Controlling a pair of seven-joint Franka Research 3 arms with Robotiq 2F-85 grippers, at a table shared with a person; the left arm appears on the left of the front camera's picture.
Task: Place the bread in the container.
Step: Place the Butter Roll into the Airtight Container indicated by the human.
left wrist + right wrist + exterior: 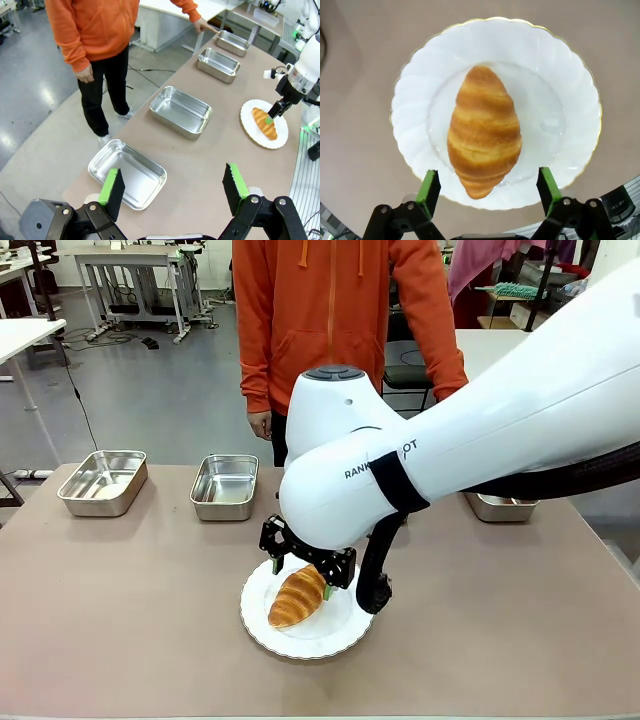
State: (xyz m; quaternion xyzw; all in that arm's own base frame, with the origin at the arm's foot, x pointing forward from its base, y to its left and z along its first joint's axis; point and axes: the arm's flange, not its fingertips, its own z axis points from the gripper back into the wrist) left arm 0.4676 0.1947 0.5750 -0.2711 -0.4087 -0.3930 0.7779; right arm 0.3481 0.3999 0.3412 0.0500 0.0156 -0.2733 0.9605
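Note:
The golden-brown croissant lies on a round white scalloped plate near the table's front middle. My right gripper hangs open just above the croissant's near end, one green pad on each side, not touching it. The left wrist view shows four shiny steel pans in a row. I cannot tell which one is the container. My left gripper is open, high up, short of the nearest pan, holding nothing.
In the front view, pans stand at the table's far side, the last partly behind my right arm. A person in an orange hoodie stands beyond the table, one hand by the farthest pan.

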